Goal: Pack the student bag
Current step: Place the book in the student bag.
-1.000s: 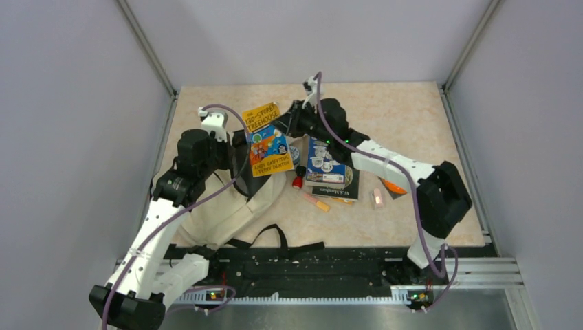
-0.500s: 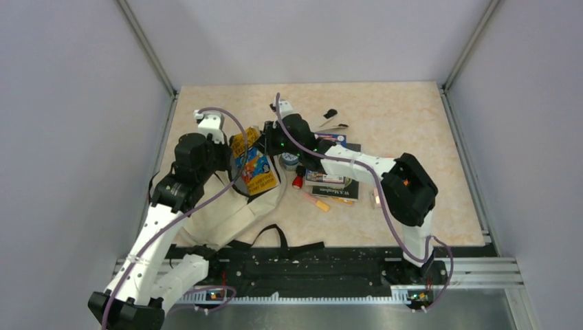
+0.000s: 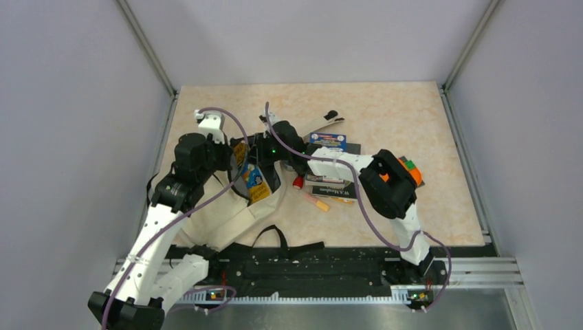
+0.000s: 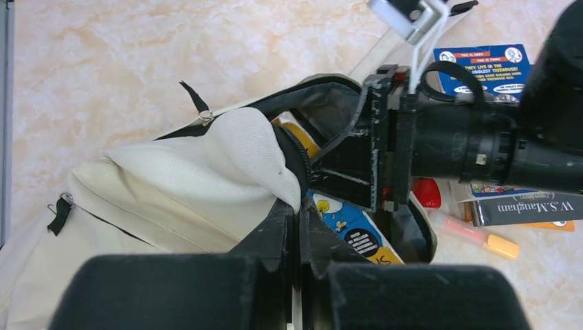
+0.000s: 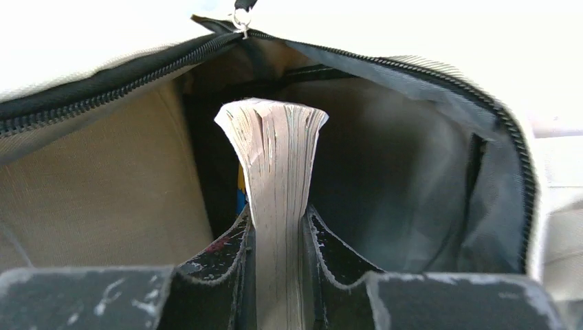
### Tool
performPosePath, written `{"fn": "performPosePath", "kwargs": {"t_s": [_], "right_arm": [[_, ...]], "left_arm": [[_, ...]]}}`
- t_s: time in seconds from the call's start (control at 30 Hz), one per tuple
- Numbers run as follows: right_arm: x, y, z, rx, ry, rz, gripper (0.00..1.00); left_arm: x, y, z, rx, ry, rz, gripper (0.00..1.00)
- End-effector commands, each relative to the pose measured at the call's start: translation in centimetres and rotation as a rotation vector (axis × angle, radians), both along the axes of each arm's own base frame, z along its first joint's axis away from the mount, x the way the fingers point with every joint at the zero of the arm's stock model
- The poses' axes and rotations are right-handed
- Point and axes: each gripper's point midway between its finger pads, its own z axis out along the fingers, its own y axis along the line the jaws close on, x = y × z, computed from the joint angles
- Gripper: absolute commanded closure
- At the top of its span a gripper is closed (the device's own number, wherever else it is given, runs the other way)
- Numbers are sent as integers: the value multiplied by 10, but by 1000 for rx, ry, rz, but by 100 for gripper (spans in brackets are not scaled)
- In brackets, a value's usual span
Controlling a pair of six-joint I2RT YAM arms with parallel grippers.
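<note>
- One student bag (image 3: 223, 216) lies slumped on the left half of the table (image 3: 412, 117), just ahead of the left arm. Its cream canvas is rumpled and its main zipper is undone.
- Its mouth faces the far right and gapes wide. The right wrist view shows grey lining (image 5: 412, 172) framed by black zipper teeth.
- At the near lip of that mouth, the left gripper (image 4: 300, 206) is clenched tight on the cream rim and holds the fabric up.
- From the other side, the right gripper (image 5: 277, 220) reaches into the opening, its fingers clamped on a colourful paperback (image 3: 254, 182).
- The paperback is partly inside the bag, its blue and yellow cover slanting down into the mouth. Seen from the right wrist, its page edges fan out above the fingers.
- Just right of the opening, a red-capped item (image 3: 298, 182) lies on the table, with an orange and pink marker (image 3: 316, 202) beside it.
- Beyond these sits a pile of books under the right arm: a blue book (image 3: 328, 139) at the far end and a dark one with "W.S. Maugham" on its spine (image 4: 526, 210).
- A beige shoulder strap (image 3: 323, 120) with a black tip stretches away on the far side.
- A thin black strap (image 3: 282, 240) loops at the near edge.
</note>
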Motion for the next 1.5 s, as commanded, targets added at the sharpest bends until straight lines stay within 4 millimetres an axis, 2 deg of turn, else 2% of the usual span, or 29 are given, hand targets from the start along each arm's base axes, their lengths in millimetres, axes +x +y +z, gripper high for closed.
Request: {"fn": "performPosePath", "kwargs": {"t_s": [0.0,0.23,0.37,0.63,0.73,0.93,1.0,1.13,1.27,1.47], "right_arm": [[-12,35,76,225,-15,101,100],[-19,51,68,283,102,149,100],[-19,61,58,276,114,146,100],[-15,78,7,180,93,105,100],[-12,82,-9,101,34,70,100],[-14,84,-18,52,-18,52,100],[-14,82,-14,49,-33,54,94],[-16,79,1,59,-97,81,70],[-16,77,5,45,-129,96,51],[-18,66,25,49,-187,95,37]], "left_arm": [[5,-12,34,-62,-121,-49,100],[4,-15,33,-66,-121,-68,100],[4,-16,33,-67,-119,-74,100],[4,-17,33,-71,-120,-79,100],[4,-17,33,-68,-119,-80,100],[4,-17,33,-68,-119,-78,100],[4,-16,34,-65,-121,-73,100],[4,-15,35,-63,-125,-70,100],[3,-14,34,-61,-124,-68,100],[3,-13,35,-59,-128,-60,100]]}}
